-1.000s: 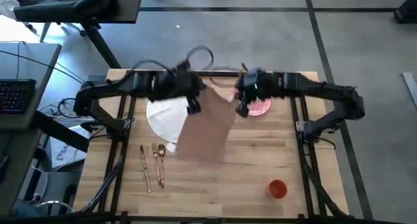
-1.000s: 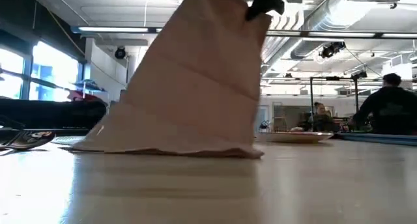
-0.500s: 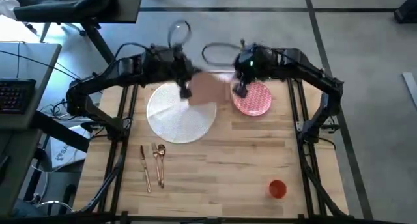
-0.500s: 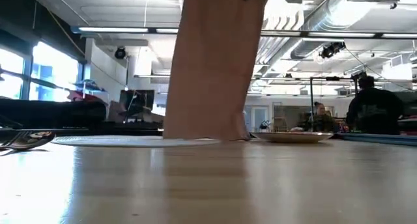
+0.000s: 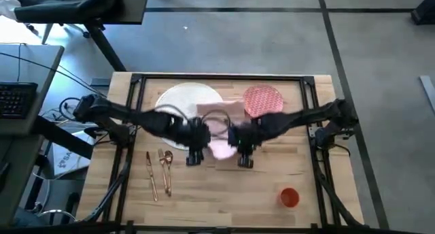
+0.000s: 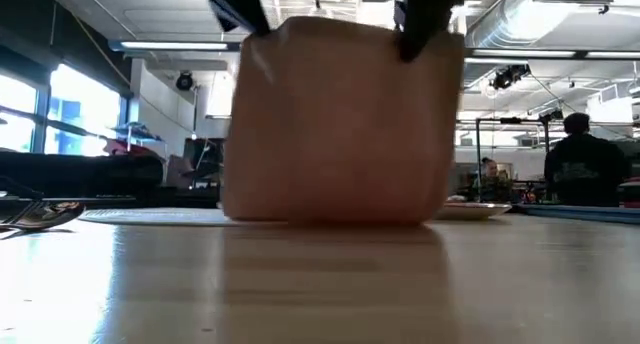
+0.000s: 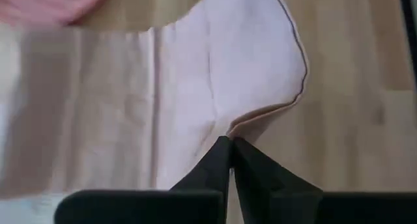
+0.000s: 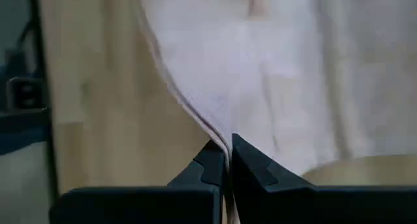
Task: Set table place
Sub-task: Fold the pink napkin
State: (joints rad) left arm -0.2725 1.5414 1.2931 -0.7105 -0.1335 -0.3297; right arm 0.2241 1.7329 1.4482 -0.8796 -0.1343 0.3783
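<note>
The napkin (image 5: pixel 219 128) is hanging over the middle of the table (image 5: pixel 265 186), folding limply between both arms; the left gripper (image 7: pixel 228 146) and right gripper (image 8: pixel 227 152) are pinching its corners shut. Soft, light cloth; edges give the surest hold.

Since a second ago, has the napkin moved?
Yes. In the high view the napkin has come from near the table's far edge toward the near edge, held by the left gripper and right gripper, overlapping the white plate.
</note>
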